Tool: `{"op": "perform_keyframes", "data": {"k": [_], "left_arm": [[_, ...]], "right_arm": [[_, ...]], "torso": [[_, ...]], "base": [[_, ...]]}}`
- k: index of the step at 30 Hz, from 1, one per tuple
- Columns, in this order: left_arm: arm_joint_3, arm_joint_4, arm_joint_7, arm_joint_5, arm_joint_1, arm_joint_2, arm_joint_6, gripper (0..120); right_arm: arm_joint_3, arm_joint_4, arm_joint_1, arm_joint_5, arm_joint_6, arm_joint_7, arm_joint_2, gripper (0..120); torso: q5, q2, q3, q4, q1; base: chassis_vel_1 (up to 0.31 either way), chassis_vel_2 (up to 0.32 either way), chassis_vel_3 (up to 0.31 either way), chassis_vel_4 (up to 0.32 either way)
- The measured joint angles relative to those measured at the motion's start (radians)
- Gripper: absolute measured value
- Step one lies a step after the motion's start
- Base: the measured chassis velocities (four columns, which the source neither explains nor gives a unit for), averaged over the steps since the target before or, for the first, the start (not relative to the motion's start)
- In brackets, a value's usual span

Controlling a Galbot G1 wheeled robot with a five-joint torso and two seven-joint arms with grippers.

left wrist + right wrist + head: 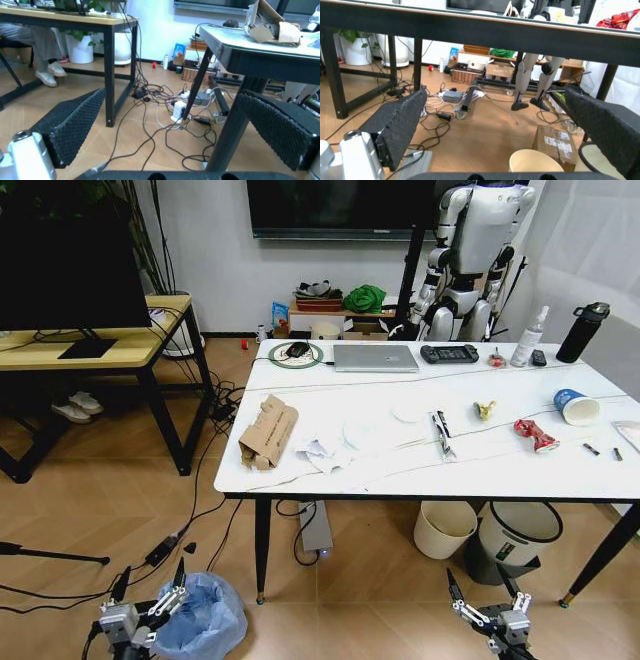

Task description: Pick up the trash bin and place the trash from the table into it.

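Both grippers hang at about tabletop height, jaws spread wide and holding nothing: the left gripper (pixel 152 608) just beside the one blue-bagged trash bin (pixel 205 617), the right gripper (pixel 487 604) well apart from it, before two other bins (pixel 445 529) under the table (pixel 300 420). On the tabletop the trash lies scattered: one torn cardboard piece (pixel 268 431), one crumpled paper (pixel 320 451), two round lids (pixel 408 412), one red wrapper (pixel 535 434), one yellow wrapper (pixel 485 409), one paper cup (pixel 576 406).

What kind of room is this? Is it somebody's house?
Probably an office or robot lab, not a house: a humanoid robot stands by the wall, a big screen hangs there, and the marble-look table holds a laptop.
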Motion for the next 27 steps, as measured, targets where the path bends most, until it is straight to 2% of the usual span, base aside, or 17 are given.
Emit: {"op": "perform_keyframes", "data": {"k": [7, 19, 27], "left_arm": [[0.004, -0.002, -0.002, 0.016, 0.001, -0.002, 0.017, 100], [0.011, -0.002, -0.004, 0.021, -0.002, -0.007, 0.019, 100], [0.018, -0.002, -0.005, 0.018, -0.003, -0.010, 0.024, 100]], "right_arm": [[-0.001, -0.002, 0.002, 0.000, -0.001, 0.000, 0.000, 100], [-0.002, -0.008, 0.008, 0.002, -0.004, 0.000, 0.000, 100], [-0.002, -0.009, 0.007, 0.004, -0.005, 0.001, 0.000, 100]], "torso": [[0.0000, -0.009, -0.004, 0.0000, -0.004], [0.0000, -0.080, -0.044, 0.0000, -0.036], [0.0000, -0.104, -0.057, -0.0001, -0.047]], "base": [[0.000, 0.000, 0.000, 0.000], [0.000, 0.000, 0.000, 0.000], [0.000, 0.000, 0.000, 0.000]]}}
